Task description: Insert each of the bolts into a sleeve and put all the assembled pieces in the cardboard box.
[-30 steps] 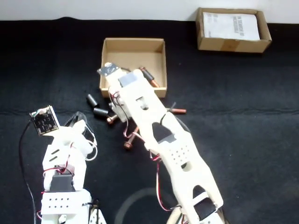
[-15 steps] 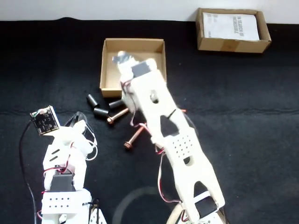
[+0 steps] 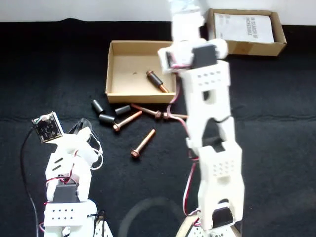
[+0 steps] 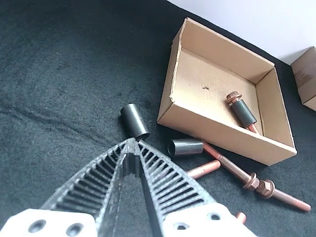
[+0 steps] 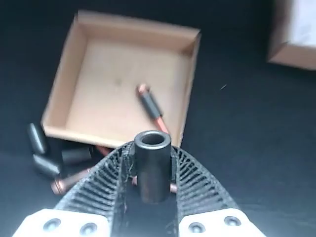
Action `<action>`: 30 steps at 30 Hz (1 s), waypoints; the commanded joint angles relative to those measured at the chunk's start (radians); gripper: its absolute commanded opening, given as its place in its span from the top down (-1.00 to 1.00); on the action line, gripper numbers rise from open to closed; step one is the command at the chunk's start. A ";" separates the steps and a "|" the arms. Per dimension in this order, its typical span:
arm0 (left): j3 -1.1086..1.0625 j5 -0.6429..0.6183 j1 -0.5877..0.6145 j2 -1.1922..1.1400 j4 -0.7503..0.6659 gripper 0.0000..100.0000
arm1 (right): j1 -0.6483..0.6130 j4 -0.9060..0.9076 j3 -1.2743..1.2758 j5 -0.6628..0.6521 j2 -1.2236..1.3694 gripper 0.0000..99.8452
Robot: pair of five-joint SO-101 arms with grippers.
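Right pincer (image 5: 152, 149) clamps sleeve (image 5: 153, 170), clear of box (image 5: 138, 22) rim.

place: robotics lab bench | signs: two white printed arms (image 3: 212, 123) with bare wires (image 3: 187, 192); black felt cloth (image 3: 276, 148) covering the table (image 3: 49, 59); plain white wall (image 3: 98, 10) behind; loose copper-coloured bolts (image 3: 143, 143) beside a cardboard box (image 3: 133, 74)

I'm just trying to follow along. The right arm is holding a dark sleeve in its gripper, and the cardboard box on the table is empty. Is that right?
Not quite. The right gripper does hold a dark sleeve, but the cardboard box is not empty. The high view shows one assembled bolt, with a sleeve on it, lying inside.
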State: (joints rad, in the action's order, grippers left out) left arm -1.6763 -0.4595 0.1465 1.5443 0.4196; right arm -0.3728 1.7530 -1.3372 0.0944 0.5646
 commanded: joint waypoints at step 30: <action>0.756 -0.140 -0.470 -0.974 0.152 0.98 | 0.085 -0.269 1.844 0.038 -1.254 0.98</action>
State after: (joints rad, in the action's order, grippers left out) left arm -1.0119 -0.5762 -0.2677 0.6897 0.5869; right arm -0.3253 1.5305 0.4227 0.1250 -0.6015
